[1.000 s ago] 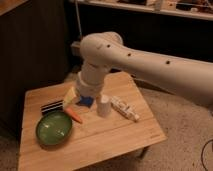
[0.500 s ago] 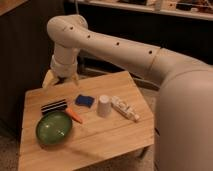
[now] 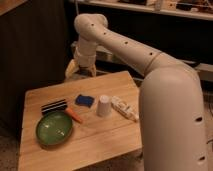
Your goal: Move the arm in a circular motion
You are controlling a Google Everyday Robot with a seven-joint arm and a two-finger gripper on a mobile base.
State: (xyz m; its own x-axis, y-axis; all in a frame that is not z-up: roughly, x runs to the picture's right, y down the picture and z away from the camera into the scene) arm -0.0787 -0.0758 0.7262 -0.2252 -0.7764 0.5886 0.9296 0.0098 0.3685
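Observation:
The arm [image 3: 150, 65] is thick, cream-white and jointed, with small dark holes along its segments. It fills the right side of the camera view and reaches up and left to an elbow near the top centre. From there it drops to the pale two-fingered gripper [image 3: 80, 71], which hangs over the far edge of the wooden table [image 3: 100, 140], behind the objects. The gripper's fingers spread apart and hold nothing.
On the table lie a green bowl [image 3: 53, 128], an orange carrot [image 3: 75, 116], a black striped item [image 3: 54, 106], a blue object [image 3: 84, 101], an upturned white cup [image 3: 104, 105] and a white tube [image 3: 125, 109]. Dark cabinets stand behind.
The arm has swung from over the table's middle up and back to the far edge. Its near segment now looms larger on the right. The table objects have not moved.

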